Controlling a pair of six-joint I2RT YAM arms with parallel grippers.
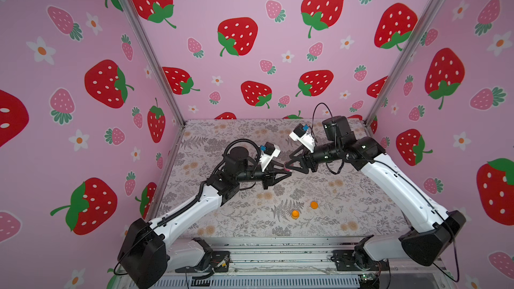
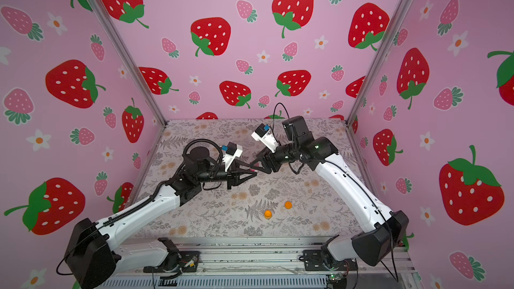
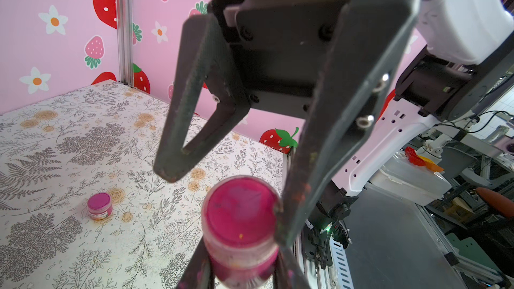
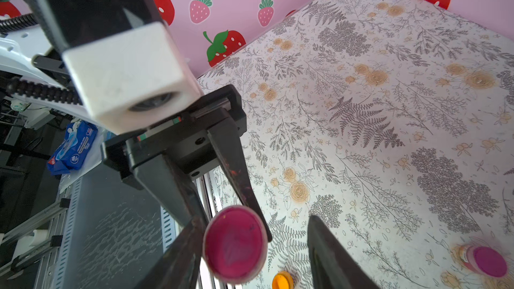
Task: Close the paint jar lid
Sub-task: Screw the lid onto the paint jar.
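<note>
1. Gripping the magenta paint jar [image 3: 240, 218] by its body, the left claw [image 1: 289, 172] is clamped on it and holds it in the air above the floral tabletop [image 1: 347, 198].
2. The jar's lid [image 4: 235, 243] sits on the jar's mouth and faces the right claw [image 1: 287, 164]. Whether it is screwed tight cannot be told.
3. The right claw meets the left claw tip to tip, its jaws spread apart around the lid. One finger [image 3: 319, 148] touches the lid's rim, while the other finger [image 3: 180, 134] stands clear of it.
4. Below the two claws and nearer the arm bases, an orange jar [image 1: 295, 214] and a second orange jar [image 1: 314, 205] stand on the tabletop. They are near each other and well apart from the held jar.
5. A second magenta jar [image 3: 99, 206] stands upright on the tabletop with its lid on, well apart from both claws.
</note>
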